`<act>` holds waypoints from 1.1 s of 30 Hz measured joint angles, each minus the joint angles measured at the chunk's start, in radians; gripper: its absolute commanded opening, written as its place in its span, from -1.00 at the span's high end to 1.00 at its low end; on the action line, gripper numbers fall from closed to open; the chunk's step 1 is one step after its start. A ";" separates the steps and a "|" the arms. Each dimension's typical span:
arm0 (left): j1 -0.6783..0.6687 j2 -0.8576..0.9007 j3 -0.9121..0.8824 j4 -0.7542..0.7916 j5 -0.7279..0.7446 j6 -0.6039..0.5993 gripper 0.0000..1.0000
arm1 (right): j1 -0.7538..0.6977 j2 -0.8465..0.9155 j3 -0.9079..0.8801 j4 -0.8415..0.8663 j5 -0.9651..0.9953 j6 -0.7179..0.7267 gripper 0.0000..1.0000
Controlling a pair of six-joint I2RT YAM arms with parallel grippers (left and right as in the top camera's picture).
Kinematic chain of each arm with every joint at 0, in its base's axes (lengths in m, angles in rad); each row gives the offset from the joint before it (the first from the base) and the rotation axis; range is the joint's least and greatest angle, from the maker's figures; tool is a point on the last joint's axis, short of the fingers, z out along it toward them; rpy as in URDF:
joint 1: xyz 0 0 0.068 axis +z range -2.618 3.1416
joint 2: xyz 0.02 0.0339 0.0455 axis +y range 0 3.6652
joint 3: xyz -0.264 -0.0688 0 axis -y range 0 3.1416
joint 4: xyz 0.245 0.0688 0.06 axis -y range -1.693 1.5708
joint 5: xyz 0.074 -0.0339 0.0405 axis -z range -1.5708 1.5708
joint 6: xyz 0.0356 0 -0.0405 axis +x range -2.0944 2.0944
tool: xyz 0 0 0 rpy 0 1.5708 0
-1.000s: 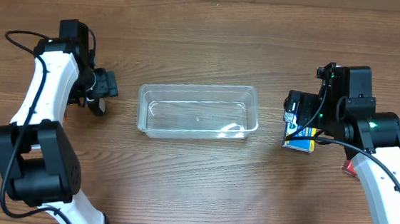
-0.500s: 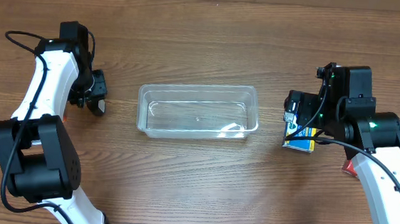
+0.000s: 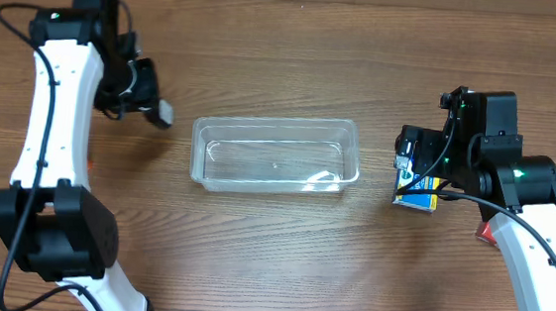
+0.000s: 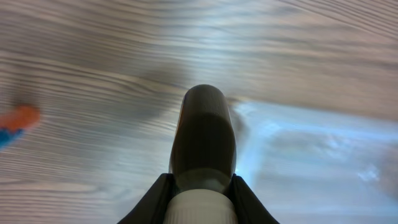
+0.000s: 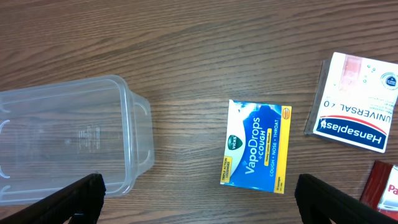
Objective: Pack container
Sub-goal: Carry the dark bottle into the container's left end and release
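The clear plastic container point(image 3: 278, 128) lies empty at the table's middle; it shows blurred in the left wrist view point(image 4: 311, 149) and at the left of the right wrist view point(image 5: 62, 143). My left gripper point(image 3: 154, 109) hangs just off the container's far left corner, shut on a dark bottle point(image 4: 205, 140) with a white ribbed cap point(image 4: 200, 208). Right of the container, my right gripper point(image 5: 202, 202) stands wide open above a blue and yellow VapoDrops box point(image 5: 256, 146), with nothing between its fingers. In the overhead view the right gripper point(image 3: 416, 164) partly covers that box point(image 3: 416, 194).
A white Hansaplast box point(image 5: 354, 102) and a red packet point(image 5: 382, 186) lie right of the VapoDrops box. An orange and blue item point(image 4: 17, 119) lies blurred on the wood at the far left.
My left gripper closed on the dark bottle, then rose and swung toward the back and right, nearer the container. The right arm has not moved.
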 measured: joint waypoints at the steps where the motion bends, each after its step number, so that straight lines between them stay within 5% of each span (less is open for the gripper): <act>1: -0.029 -0.015 0.008 -0.015 0.013 -0.001 0.92 | 0.000 0.000 0.000 0.000 0.000 0.000 -1.00; 11: -0.320 -0.070 -0.006 -0.062 -0.082 -0.148 0.92 | 0.000 0.000 0.000 -0.003 0.000 0.000 -1.00; 23: -0.327 -0.066 -0.367 0.335 -0.138 -0.259 0.91 | 0.000 0.000 0.000 -0.010 0.000 0.000 -1.00; 27: -0.327 -0.065 -0.399 0.386 -0.164 -0.262 0.63 | 0.000 0.000 0.000 -0.010 0.000 0.000 -1.00; 31: -0.327 -0.065 -0.414 0.385 -0.198 -0.271 -0.10 | 0.000 0.000 0.000 -0.010 0.000 0.000 -1.00; 33: -0.327 -0.065 -0.415 0.386 -0.201 -0.280 -0.20 | 0.000 0.000 0.000 -0.010 0.000 0.000 -1.00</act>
